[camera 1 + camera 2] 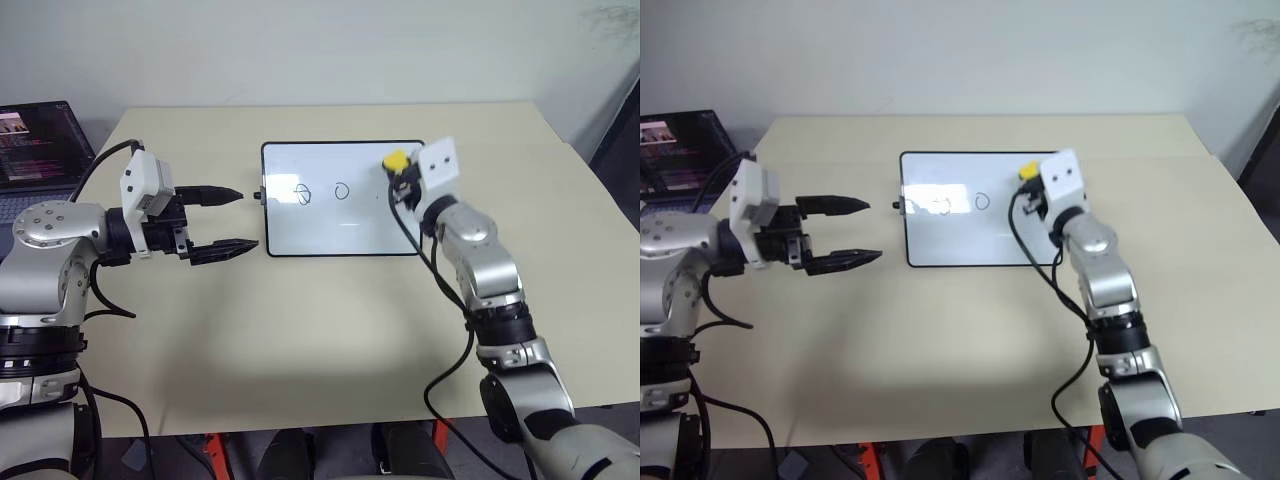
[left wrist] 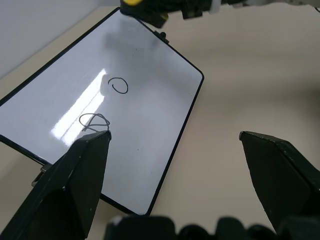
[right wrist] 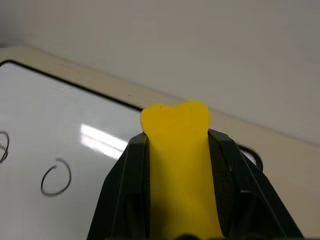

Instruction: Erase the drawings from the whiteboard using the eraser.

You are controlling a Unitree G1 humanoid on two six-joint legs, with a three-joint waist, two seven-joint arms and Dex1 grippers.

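Left eye view — right gripper (image 1: 402, 178) jaws pinching eraser (image 1: 396, 160) over whiteboard (image 1: 340, 226) right edge; left gripper (image 1: 232, 220) jaws spread.

The whiteboard (image 1: 340, 225) has a glossy, smooth white face that mirrors the room light, edged by a thin black frame, probably plastic. The table (image 1: 300, 330) is matt, pale beige and even. The eraser (image 3: 180, 165) looks like soft, matt yellow foam between the right gripper's (image 3: 177, 150) smooth black plastic fingers (image 3: 125, 185).
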